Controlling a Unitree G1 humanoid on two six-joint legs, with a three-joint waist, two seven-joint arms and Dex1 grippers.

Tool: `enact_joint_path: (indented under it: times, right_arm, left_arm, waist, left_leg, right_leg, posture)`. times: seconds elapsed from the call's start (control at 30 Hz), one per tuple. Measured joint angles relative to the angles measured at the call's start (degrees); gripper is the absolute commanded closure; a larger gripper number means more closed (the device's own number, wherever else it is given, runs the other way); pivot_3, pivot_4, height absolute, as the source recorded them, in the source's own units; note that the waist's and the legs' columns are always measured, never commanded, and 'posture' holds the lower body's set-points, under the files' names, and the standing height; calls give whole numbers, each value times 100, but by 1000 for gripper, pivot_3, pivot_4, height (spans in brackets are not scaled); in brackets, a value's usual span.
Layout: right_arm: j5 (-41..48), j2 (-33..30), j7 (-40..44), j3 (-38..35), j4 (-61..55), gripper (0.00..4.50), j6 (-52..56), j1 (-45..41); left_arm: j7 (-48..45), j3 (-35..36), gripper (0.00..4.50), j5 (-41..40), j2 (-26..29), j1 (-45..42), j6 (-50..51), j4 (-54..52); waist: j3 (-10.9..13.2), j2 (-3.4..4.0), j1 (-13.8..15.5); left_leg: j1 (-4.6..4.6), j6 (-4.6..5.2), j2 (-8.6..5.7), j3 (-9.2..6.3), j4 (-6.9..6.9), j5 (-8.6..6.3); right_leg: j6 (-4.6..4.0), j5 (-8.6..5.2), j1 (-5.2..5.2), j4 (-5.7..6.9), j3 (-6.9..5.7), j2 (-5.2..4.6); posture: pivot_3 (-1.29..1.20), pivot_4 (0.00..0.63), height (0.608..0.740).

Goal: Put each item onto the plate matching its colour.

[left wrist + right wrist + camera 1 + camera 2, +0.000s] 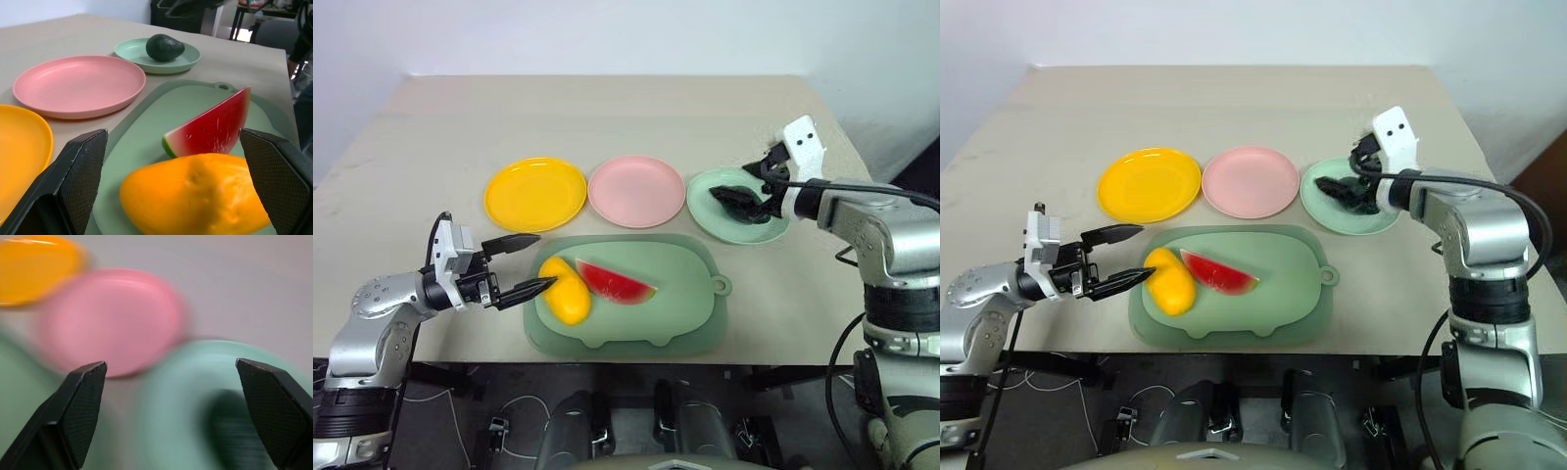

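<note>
The yellow mango (565, 291) and the red watermelon wedge (615, 282) lie side by side on the large pale green tray (675, 313). My left gripper (546, 260) is open at the tray's left edge, with its fingertips on either side of the mango's near end and apart from it. Behind the tray, the yellow plate (535, 193) and the pink plate (636, 190) stand empty. The dark green avocado (165, 47) rests on the mint green plate (705, 211). My right gripper (732, 183) hovers over that plate, open and holding nothing.
The beige table (607, 117) has free room behind the plates. The tray sits close to the table's front edge, with its small handle (722, 285) sticking out to the right. The green plate lies near the table's right edge.
</note>
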Motion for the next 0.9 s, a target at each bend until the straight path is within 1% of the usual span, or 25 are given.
enact_joint_path:
  times: [0.07, 0.23, 0.43, 0.67, 0.77, 0.9]
  right_arm:
    - [245, 32, 2, 137, -396, 22, 283, 69]
    - [770, 146, -57, 261, -884, 22, 897, 232]
    - [1299, 699, -315, 562, -1154, 22, 1765, -35]
    - [1313, 1013, -548, 1319, -618, 22, 1921, -286]
    - [1204, 1073, -587, 1743, -297, 22, 1914, -479]
    - [1106, 1122, -594, 2091, -39, 22, 1902, -575]
  left_arm:
    - [-9, -8, 0, 5, 0, -80, -1, 9]
    - [-14, -26, 0, 80, -14, -132, -4, 115]
    - [-30, -161, 0, 117, -133, -301, -10, 174]
    - [-62, -228, 0, 155, -180, -392, -16, 263]
    - [-54, -239, 0, 168, -218, -403, -16, 261]
    - [-7, -240, 0, 170, -228, -398, -9, 227]
  waist:
    - [0, 0, 1]
    - [-1, -1, 21]
    - [-2, -4, 7]
    - [-3, -5, 3]
    - [-3, -5, -2]
    - [-3, -5, 1]
  left_leg:
    - [0, 0, -1, 0, 0, 0]
    - [-1, 1, -3, 0, 0, -1]
    - [1, 1, -2, 0, 0, -1]
    - [1, 1, -3, 2, 1, 0]
    - [1, 1, -3, 2, 1, 0]
    - [1, 1, -3, 2, 1, 0]
  right_leg:
    - [-2, -1, 2, -2, 0, -1]
    - [-8, -4, 5, -8, 0, -2]
    - [-3, 1, 6, -5, 0, 0]
    - [-1, 2, 7, -5, -1, 0]
    - [-1, 2, 6, -4, -1, 1]
    - [0, 3, 6, -4, -2, 1]
  posture:
    - [0, 150, 696]
    - [0, 150, 696]
    - [0, 150, 696]
    - [0, 150, 696]
    - [0, 150, 696]
    - [0, 150, 696]
